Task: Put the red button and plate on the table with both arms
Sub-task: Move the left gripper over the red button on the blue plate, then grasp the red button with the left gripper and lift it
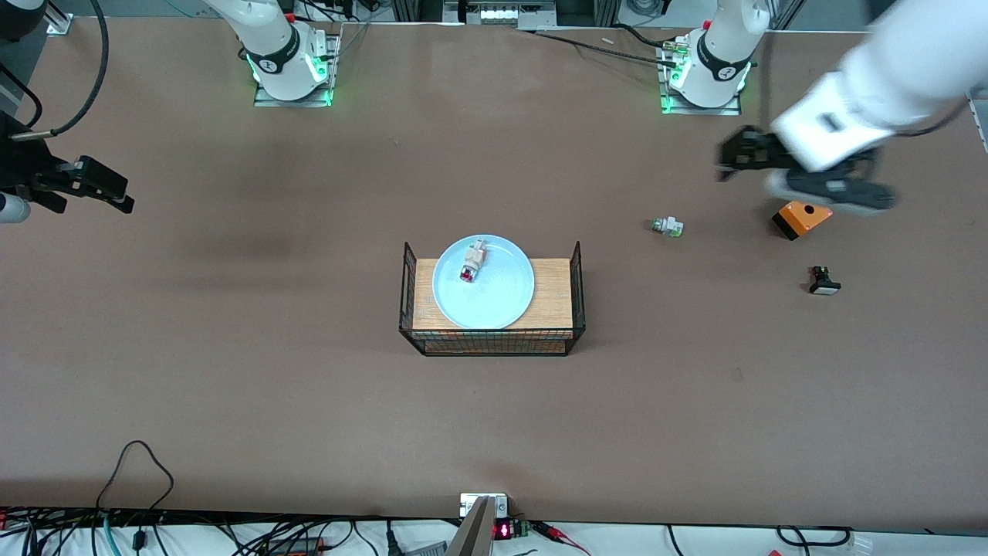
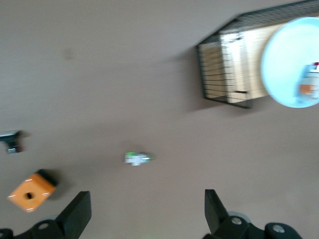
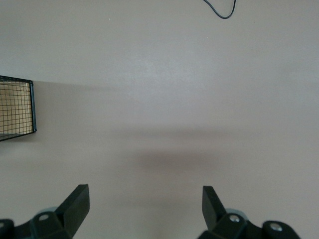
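Note:
The pale blue plate (image 1: 494, 301) lies on the wood-topped wire rack (image 1: 554, 293) at the middle of the table (image 1: 309, 401). The red button (image 1: 472, 262) lies on the plate, on the part of it farther from the front camera. My left gripper (image 1: 725, 160) is open and empty in the air over bare table near the left arm's end. In the left wrist view (image 2: 147, 204) it shows the plate (image 2: 286, 64) and the button (image 2: 308, 85) far off. My right gripper (image 1: 96, 202) is open and empty over bare table at the right arm's end, as the right wrist view (image 3: 144, 199) shows.
A green-tipped whitish part (image 1: 667, 226) lies on the table toward the left arm's end. An orange box (image 1: 801, 218) and a black part with a white face (image 1: 823, 281) lie beside it, closer to that end. Cables run along the table edge nearest the front camera.

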Motion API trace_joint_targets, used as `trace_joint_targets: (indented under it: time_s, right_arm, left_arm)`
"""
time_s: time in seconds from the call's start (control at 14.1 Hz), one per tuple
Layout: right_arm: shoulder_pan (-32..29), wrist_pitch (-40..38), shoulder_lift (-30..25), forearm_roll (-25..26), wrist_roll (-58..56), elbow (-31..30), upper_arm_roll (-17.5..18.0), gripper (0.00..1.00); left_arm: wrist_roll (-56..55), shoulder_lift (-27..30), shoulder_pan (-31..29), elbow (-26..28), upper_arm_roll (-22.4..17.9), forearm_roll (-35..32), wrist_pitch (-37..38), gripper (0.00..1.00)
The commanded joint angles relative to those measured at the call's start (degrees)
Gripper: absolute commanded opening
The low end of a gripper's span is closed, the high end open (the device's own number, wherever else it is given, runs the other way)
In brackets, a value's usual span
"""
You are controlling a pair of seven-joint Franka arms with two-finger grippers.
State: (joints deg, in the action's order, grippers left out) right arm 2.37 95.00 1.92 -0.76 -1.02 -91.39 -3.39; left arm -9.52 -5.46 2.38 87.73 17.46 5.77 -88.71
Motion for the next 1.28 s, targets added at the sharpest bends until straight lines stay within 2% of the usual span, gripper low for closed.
trace_joint_targets:
  time_s: [0.0, 0.14, 0.36, 0.57, 0.92, 1.21]
  right_arm:
    - [-0.26, -0.69, 0.11, -0.56, -1.17, 1.04, -0.21, 1.00]
    - [-0.26, -1.04, 0.10, -0.91, -1.18, 1.04, -0.21, 1.00]
    - [0.01, -3.40, -0.59, -1.09, -0.83, 1.12, 0.32, 1.00]
    - [-0.34, -4.38, -1.12, -0.39, -1.08, 1.12, -0.65, 1.00]
    - [0.00, -3.42, -0.51, 0.32, -1.09, 1.12, -0.04, 1.00]
    - [-0.26, -4.47, -0.86, -0.03, -0.38, 1.12, -0.04, 1.00]
  left_arm:
    - [-11.17, -11.03, 4.54, -11.49, 4.50, 0.47, 1.35, 1.00]
    - [-17.52, -17.45, 10.34, -16.43, 4.34, 0.12, -0.31, 1.00]
    - [-18.87, -25.37, 15.36, -16.72, 4.08, -0.23, -11.89, 1.00]
    - [-19.39, -32.40, 17.83, -16.98, 3.99, -0.06, -21.74, 1.00]
    - [-21.59, -35.84, 22.22, -16.89, 3.11, -0.67, -28.78, 1.00]
    - [-23.70, -36.81, 25.83, -16.80, 1.79, -7.51, -31.61, 1.00]
